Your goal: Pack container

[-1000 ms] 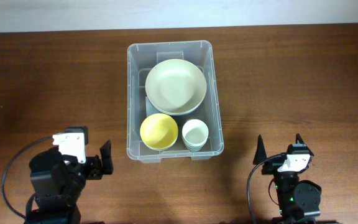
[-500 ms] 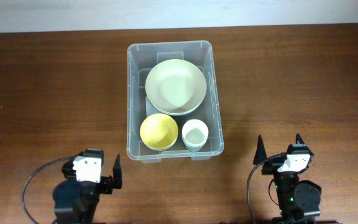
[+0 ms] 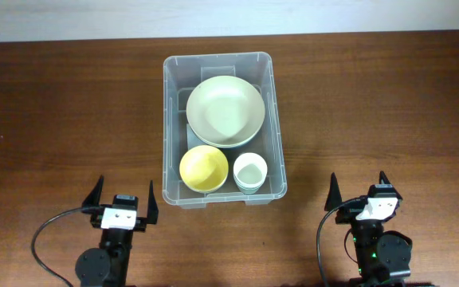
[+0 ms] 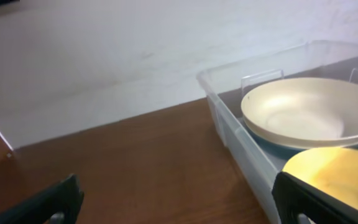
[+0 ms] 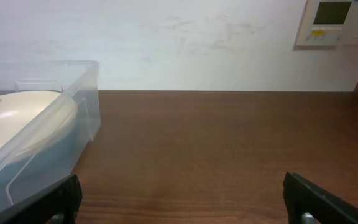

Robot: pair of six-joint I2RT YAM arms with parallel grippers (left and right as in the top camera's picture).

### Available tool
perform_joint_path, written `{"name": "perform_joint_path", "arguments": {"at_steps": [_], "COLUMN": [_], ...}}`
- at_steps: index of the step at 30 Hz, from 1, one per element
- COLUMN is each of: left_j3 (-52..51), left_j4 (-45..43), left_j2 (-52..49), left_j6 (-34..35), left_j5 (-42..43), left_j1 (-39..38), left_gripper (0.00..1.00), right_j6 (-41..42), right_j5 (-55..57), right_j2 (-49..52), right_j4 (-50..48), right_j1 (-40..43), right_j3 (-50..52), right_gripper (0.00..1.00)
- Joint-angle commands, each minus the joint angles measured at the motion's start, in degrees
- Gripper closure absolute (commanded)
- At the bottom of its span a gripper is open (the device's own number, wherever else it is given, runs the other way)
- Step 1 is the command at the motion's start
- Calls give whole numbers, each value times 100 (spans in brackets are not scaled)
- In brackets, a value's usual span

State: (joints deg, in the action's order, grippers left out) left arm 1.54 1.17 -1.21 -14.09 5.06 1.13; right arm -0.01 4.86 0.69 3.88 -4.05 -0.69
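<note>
The clear plastic container (image 3: 168,127) stands at the table's middle. Inside it are a large cream bowl (image 3: 225,110), a yellow bowl (image 3: 204,168) and a small white cup (image 3: 250,171). My left gripper (image 3: 123,197) is open and empty near the front edge, left of the container's near corner. My right gripper (image 3: 358,190) is open and empty near the front edge, right of the container. The left wrist view shows the container's wall (image 4: 232,127), the cream bowl (image 4: 306,112) and the yellow bowl (image 4: 340,177). The right wrist view shows the container's corner (image 5: 82,93) and the cream bowl (image 5: 17,115).
The wooden table (image 3: 373,104) ends at a white wall along the back. A wall control panel (image 5: 334,22) shows in the right wrist view.
My left arm has swung right and turned to face straight toward the back, its gripper now near the container's front left corner. The right arm has not moved.
</note>
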Motion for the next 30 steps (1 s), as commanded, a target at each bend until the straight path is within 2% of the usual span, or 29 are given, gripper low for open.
{"name": "perform_joint_path", "arguments": {"at_steps": [1, 4, 30], "left_j3": [-107, -107, -105], "left_j4": [57, 317, 289], "left_j2": [90, 90, 87], "left_j6": [-546, -570, -365], "left_j5": [-63, -136, -146], "left_j1": [-28, -28, -26], "left_gripper": [0, 0, 0], "right_j6": [0, 0, 0], "right_j5": [-33, -33, -33], "right_j2": [-48, -48, -48], "right_j4": [42, 42, 42], "right_j1": [37, 37, 37], "right_j3": [37, 37, 37], "right_gripper": [1, 1, 1]}}
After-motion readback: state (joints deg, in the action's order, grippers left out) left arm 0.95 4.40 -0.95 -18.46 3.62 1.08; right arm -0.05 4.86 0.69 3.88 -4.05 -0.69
